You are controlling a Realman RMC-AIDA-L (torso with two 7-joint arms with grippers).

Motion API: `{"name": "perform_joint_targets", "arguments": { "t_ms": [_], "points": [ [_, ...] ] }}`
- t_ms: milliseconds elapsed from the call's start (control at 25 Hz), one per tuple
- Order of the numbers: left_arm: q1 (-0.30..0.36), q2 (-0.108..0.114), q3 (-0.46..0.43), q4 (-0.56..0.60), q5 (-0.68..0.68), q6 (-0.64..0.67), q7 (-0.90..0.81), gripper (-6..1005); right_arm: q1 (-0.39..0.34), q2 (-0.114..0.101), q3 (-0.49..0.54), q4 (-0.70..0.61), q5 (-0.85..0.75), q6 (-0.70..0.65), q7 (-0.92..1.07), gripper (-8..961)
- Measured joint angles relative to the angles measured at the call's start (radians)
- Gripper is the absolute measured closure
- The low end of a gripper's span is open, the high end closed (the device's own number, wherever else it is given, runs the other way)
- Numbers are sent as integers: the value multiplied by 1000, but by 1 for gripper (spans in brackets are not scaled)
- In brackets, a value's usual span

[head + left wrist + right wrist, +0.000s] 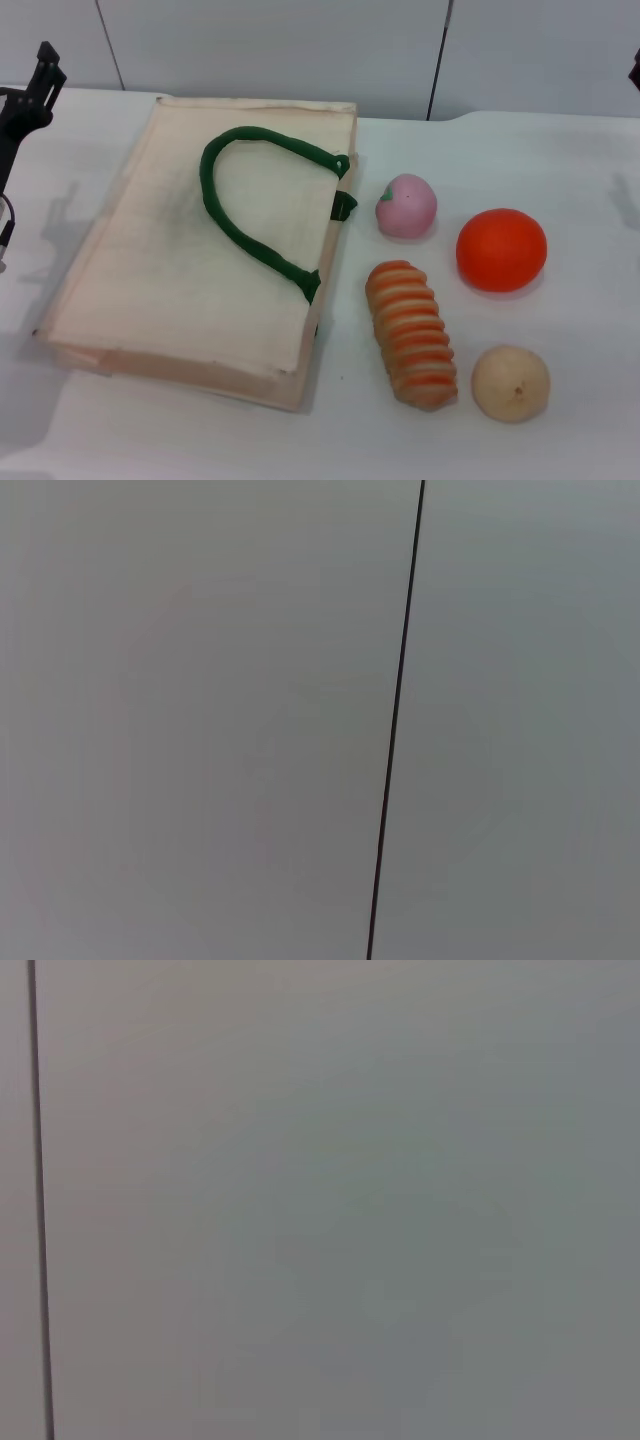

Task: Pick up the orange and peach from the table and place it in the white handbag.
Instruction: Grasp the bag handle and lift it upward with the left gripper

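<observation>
Fruit sits in a loose cluster on the right half of the white desk (560, 150), beside the bag (150, 260), which lies flat on the left half with its green rope handle (240, 215) looped across its top face and a green tab (343, 205) on its right edge. Just right of that edge lies the peach (406, 205), leaf mark up, and right of the peach, a little nearer, rests the orange (501, 250), apart from it. Nearer still, a striped bread roll (412, 333) lies lengthwise just beside the bag, with a pale beige ball (510, 382) to its right. The left end effector (28, 95) hangs at the far left edge, away from all of this; whether it is open I cannot tell. Of the right arm only a dark sliver shows at the far right edge. Both wrist views show only a plain grey wall panel (200, 720) with one dark seam (395, 720).
</observation>
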Motion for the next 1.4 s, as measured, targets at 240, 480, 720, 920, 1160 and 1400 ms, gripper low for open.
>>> {"name": "perform_joint_targets", "arguments": {
  "t_ms": [240, 480, 720, 920, 1160, 1400],
  "points": [
    [-1, 0, 2, 0, 0, 0, 0, 214, 0, 0, 0, 0, 0, 1, 0, 71],
    [-1, 0, 2, 0, 0, 0, 0, 218, 0, -2, 0, 0, 0, 1, 0, 71],
    [-4, 2, 4, 0, 7, 19, -9, 221, -3, -2, -2, -10, -3, -6, 95, 72],
    [-5, 3, 10, 2, 27, 25, -46, 224, -25, -9, -13, -29, -21, -24, 174, 72],
    [-5, 17, 10, 41, 144, 74, -228, 227, -73, -16, -29, -161, -261, -55, 401, 72],
    [-4, 19, 10, 157, 311, 163, -464, 231, -84, -26, -37, -307, -577, -64, 620, 72]
  ]
}}
